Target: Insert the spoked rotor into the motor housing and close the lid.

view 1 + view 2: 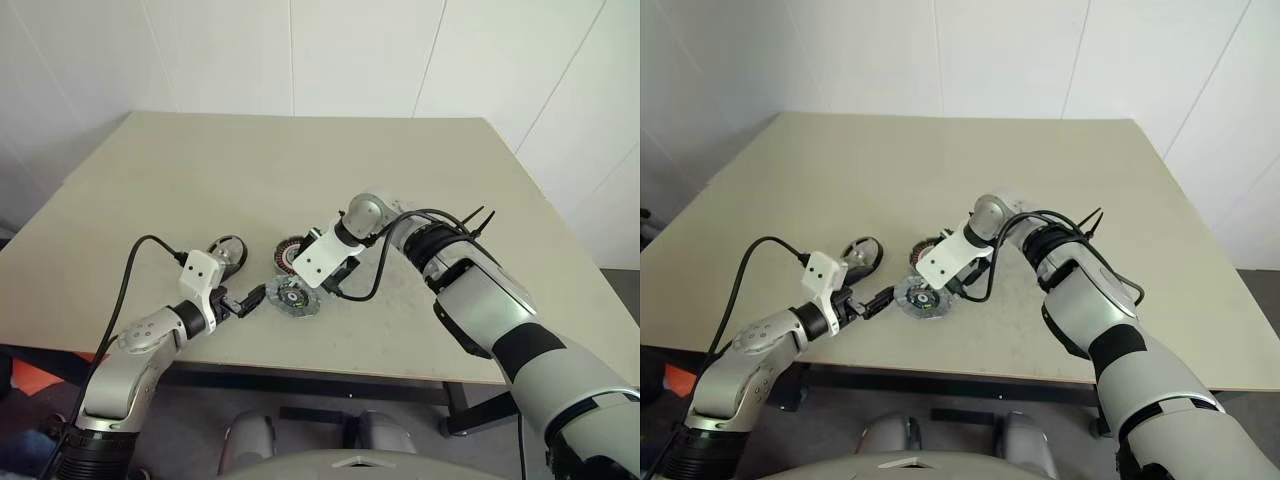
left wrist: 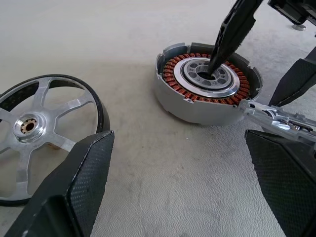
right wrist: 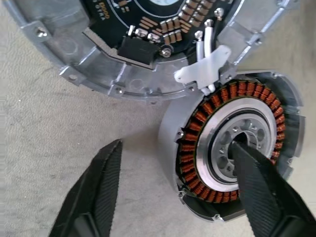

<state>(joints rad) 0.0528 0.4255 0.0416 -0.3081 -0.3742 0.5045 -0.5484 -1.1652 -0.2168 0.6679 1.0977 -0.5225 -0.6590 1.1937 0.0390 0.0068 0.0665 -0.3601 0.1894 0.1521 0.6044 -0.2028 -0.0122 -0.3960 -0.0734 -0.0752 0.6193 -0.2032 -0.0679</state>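
From the head, the right gripper (image 1: 300, 285) stands over the motor housing (image 1: 296, 297) near the table (image 1: 420, 170) front edge; the left gripper (image 1: 243, 300) waits at its 9 o'clock, spread and empty.

Left wrist: the spoked rotor (image 2: 37, 131), 6 grey spokes in a dark rim, lies beside the housing.

Right wrist: 1 finger (image 3: 256, 182) sits in the pale bore, the other outside the smooth grey wall, still apart. Closing could scrape the ribbed copper windings or tip the housing.
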